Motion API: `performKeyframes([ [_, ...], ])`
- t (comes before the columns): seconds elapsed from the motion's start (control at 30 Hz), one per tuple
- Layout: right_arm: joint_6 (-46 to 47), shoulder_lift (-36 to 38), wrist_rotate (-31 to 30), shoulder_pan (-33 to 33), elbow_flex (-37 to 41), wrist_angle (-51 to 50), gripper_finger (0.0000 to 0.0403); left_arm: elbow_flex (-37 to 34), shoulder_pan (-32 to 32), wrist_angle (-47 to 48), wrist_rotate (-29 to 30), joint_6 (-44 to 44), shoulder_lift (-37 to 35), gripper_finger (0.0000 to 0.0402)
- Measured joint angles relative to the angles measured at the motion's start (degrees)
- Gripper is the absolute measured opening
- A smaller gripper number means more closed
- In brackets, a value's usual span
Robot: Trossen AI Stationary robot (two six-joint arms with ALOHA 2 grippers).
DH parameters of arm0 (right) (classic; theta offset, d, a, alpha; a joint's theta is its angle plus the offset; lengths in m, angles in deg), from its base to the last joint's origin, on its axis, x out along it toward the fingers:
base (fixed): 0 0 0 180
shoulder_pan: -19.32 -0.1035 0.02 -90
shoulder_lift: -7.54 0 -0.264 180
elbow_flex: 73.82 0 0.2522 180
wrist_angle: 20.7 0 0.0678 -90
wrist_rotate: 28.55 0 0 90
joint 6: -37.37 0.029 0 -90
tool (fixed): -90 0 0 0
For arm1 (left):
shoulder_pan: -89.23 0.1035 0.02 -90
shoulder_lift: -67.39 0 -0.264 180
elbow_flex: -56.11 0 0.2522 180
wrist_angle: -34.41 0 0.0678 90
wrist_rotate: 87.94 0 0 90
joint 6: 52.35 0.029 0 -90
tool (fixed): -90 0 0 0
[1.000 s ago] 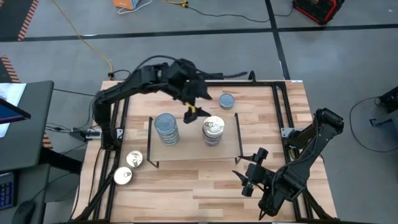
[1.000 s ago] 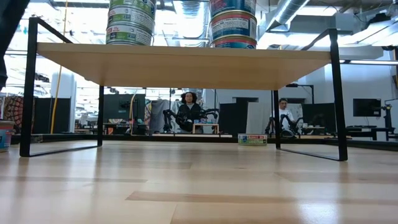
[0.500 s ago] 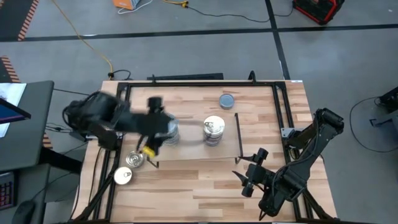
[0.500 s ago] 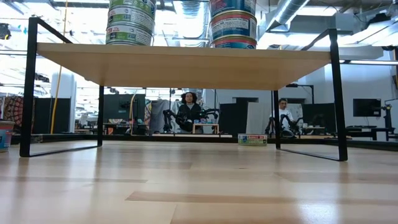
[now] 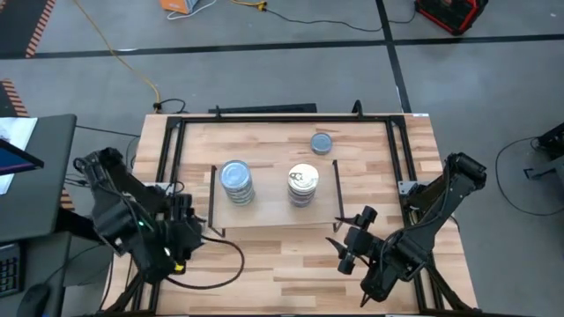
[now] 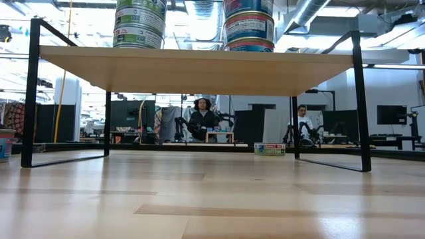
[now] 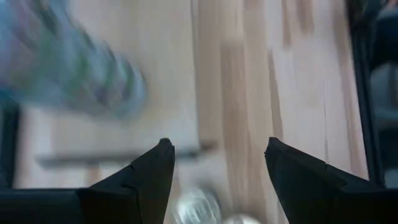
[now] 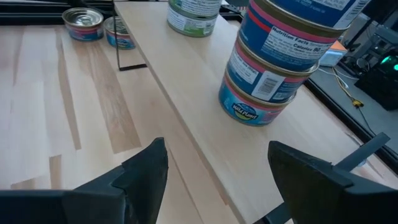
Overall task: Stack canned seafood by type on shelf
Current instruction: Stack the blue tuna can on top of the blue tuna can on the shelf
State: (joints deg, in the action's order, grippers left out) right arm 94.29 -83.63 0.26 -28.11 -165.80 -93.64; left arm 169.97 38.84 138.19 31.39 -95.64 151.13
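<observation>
The shelf (image 5: 273, 216) is seen at the middle of the overhead frame, carrying two stacks of tins: a blue-grey-lidded stack (image 5: 236, 182) on its left part and a silver-lidded stack (image 5: 302, 184) on its right part. A single blue-grey tin (image 5: 322, 143) is lying on the surface (image 5: 291, 264) above the shelf, near the upper rail.

The left hand (image 5: 181, 239) is moving at the lower left of the overhead frame, off the shelf's left corner, its fingers spread and nothing gripped. In its wrist view, blurred, a stack of tins is showing beyond the fingers and two shiny lids (image 7: 198, 210) between them; these are hidden under the arm from above.

The right hand (image 5: 345, 251) is waiting at the lower right, just below the shelf's right corner, released and empty. Bare surface is lying open between the hands.

From table height, only the stack bottoms are showing above the shelf top (image 6: 199, 66).
</observation>
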Motion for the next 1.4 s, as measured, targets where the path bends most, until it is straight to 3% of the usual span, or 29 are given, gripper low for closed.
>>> performKeyframes([
  [0.23,-0.3,0.0,0.3,0.8,0.0,0.1,0.0301,-14.7,-2.6,-4.7,-15.4,-6.0,-0.3,0.0225],
  [0.5,-2.2,0.0,0.2,0.7,0.0,0.1,0.0301,-24.0,-4.6,-10.7,-22.6,-15.1,-0.3,0.0206],
  [0.7,-6.9,0.0,-0.5,1.6,0.0,2.6,0.0301,-33.0,-5.2,-20.8,-27.8,-20.7,-0.3,0.0199],
  [0.93,-13.6,0.0,-0.5,4.5,0.0,6.6,0.0301,-39.3,-5.4,-24.0,-29.1,-27.1,-0.2,0.0198],
  [1.2,-15.4,0.0,-0.4,6.0,0.0,8.7,0.0301,-40.6,-8.1,-23.5,-24.5,-32.5,2.9,0.0198],
  [1.4,-15.4,0.0,-0.4,6.0,0.0,9.4,0.0301,-40.6,-8.1,-22.7,-29.5,-31.6,10.0,0.0198],
])
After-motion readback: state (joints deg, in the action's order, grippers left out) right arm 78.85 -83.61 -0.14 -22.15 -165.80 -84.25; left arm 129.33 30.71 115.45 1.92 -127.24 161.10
